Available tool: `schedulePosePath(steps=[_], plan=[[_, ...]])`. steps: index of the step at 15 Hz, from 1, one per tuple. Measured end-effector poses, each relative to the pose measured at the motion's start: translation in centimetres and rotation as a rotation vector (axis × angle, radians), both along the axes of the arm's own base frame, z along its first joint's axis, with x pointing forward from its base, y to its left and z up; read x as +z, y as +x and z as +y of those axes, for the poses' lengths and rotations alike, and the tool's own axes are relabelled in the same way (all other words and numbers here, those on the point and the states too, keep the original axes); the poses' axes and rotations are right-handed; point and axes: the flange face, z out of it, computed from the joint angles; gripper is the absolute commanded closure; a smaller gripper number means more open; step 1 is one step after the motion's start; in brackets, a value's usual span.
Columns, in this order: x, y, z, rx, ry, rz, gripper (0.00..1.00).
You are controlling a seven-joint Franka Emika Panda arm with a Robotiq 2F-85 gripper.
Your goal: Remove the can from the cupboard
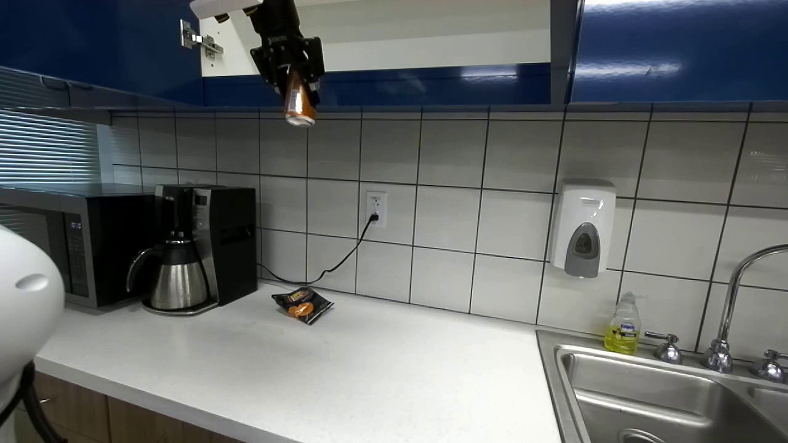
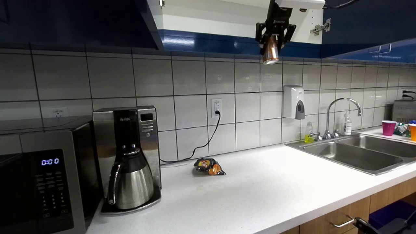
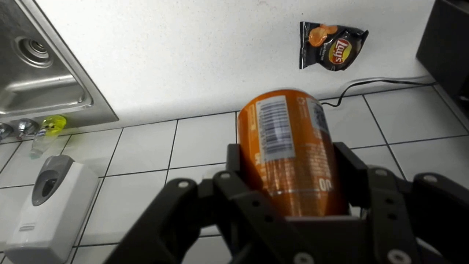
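Observation:
The orange-brown can [image 1: 300, 106] is held between the fingers of my gripper [image 1: 300, 90], pointing down and slightly tilted. In an exterior view the can [image 2: 270, 52] hangs in front of and just below the bottom edge of the cupboard [image 2: 208, 39]. The cupboard [image 1: 431, 43] is open, with its white interior showing above a blue lower edge; its upper part is out of view. In the wrist view the can [image 3: 282, 139] shows its barcode side, with a finger against each side of the can. The can is apart from the counter, high above it.
On the white counter [image 1: 381, 375] lie a dark chip packet [image 1: 301, 304] and a coffee maker with a steel pot [image 1: 180, 277], beside a microwave [image 1: 74, 246]. A soap dispenser [image 1: 583, 227] hangs on the tiled wall above the sink [image 1: 554, 369]. An open blue door [image 2: 367, 29] stands beside the arm.

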Motion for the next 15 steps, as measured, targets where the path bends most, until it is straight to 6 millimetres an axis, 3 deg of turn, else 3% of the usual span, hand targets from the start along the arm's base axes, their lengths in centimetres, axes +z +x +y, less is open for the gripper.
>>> schedulePosePath(steps=[15], plan=[[-10.3, 1.6, -0.9, 0.019, 0.001, 0.058, 0.62]])
